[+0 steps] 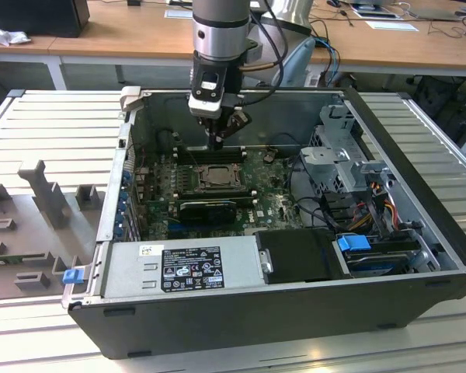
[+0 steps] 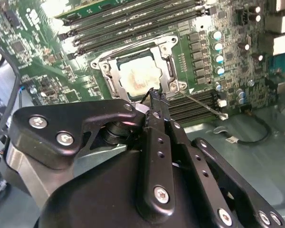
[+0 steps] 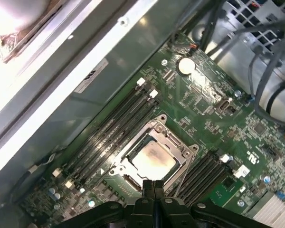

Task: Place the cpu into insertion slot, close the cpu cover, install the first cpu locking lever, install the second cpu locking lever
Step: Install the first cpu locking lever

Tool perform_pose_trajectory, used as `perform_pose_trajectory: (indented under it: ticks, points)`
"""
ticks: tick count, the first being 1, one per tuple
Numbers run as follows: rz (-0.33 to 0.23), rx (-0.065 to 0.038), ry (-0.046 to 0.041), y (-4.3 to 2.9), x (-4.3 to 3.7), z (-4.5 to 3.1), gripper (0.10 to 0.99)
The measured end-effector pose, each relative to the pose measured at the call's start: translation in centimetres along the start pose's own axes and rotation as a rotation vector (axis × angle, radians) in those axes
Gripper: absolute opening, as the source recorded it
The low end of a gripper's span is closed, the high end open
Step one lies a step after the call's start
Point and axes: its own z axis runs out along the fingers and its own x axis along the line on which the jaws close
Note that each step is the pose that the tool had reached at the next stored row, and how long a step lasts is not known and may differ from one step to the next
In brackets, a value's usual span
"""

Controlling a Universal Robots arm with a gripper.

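Observation:
The cpu (image 2: 140, 76) (image 3: 153, 159), a pale square chip, lies flat in the insertion slot (image 1: 216, 177) on the green motherboard. The cpu cover (image 2: 111, 81) (image 3: 176, 141), a dull silver frame, lies down around it, and the chip shows through its window. A thin wire locking lever (image 2: 199, 104) sticks out slantwise from one socket corner. My gripper (image 1: 216, 144) (image 2: 155, 95) (image 3: 153, 184) hangs just above the socket's edge. Its black fingers are pressed together and shut, with nothing between them.
The board sits inside an open computer case. A plug-in card stands next to the socket, and a grey power supply (image 1: 179, 264) fills the near side. A drive cage (image 1: 346, 159) and cables (image 1: 377, 206) stand at the exterior view's right. Memory slots (image 3: 109, 137) flank the socket.

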Motion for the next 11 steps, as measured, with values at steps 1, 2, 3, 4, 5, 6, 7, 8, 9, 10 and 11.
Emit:
perform_pose_trajectory:
  ticks: [1,2,3,4,5,6,7,8,9,10,11]
  points:
    - [-0.015,0.000,-0.0001,0.00,0.00,0.01,0.106]
    - [-0.030,0.000,-0.0001,0.00,0.00,0.04,0.106]
    - [-0.055,0.000,0.0000,-0.01,0.00,0.08,0.106]
    - [-0.073,-0.001,0.0008,-0.01,0.01,0.16,0.106]
    - [-0.090,-0.002,0.0014,-0.01,0.01,0.23,0.106]
    - [-0.107,-0.002,0.0015,-0.01,0.01,0.28,0.106]
    - [-0.138,-0.002,0.0016,-0.01,0.01,0.37,0.106]
    - [-0.158,-0.002,0.0015,-0.01,0.01,0.42,0.106]
    - [-0.175,-0.003,0.0016,-0.01,0.01,0.46,0.106]
    - [-0.207,-0.003,0.0016,-0.01,0.01,0.54,0.106]
    - [-0.238,-0.003,0.0016,-0.01,0.01,0.58,0.106]
